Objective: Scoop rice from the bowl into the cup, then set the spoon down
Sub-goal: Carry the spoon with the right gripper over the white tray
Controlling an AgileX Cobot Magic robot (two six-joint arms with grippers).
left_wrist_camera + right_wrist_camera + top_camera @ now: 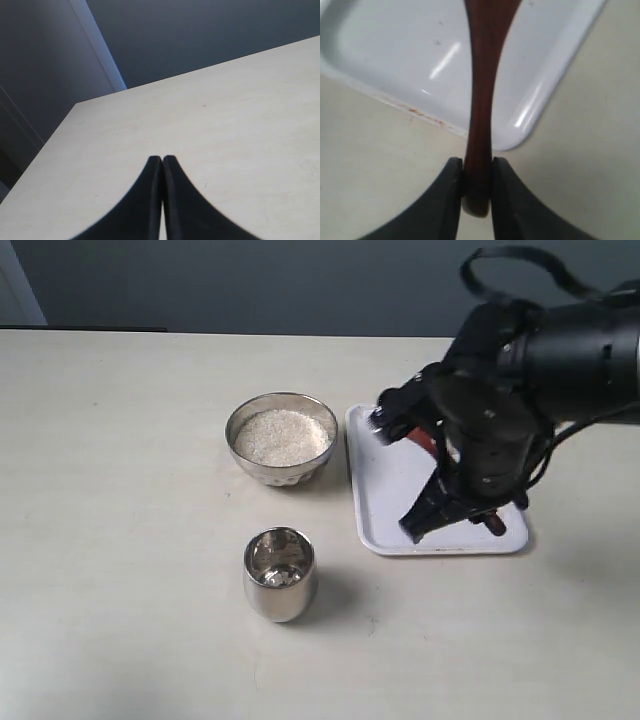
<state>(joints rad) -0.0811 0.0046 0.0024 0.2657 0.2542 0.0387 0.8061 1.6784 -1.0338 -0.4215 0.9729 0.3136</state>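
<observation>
Over on the right, above the white tray (385, 495): right gripper (477, 172) clamped on the thin end of the spoon (482, 90), fingers tight against either side of the dark reddish-brown handle, tip of the handle poking just past them. Handle running out across a corner of the tray, rim below it, table (120, 500) beneath the fingers themselves. In the outside view, mostly hidden behind the black arm, only slivers of red showing. Hard to tell whether the spoon touches the tray or hangs over it. Left of the tray, just beside it, the bowl (281, 476), filled nearly to the rim with rice (282, 437). Nearer the camera, in front of the bowl and apart from it, the cup (280, 595), upright, a few pale grains at the bottom. Left gripper (162, 165) off on its own, fingers pressed together with nothing between, bare table underneath.
</observation>
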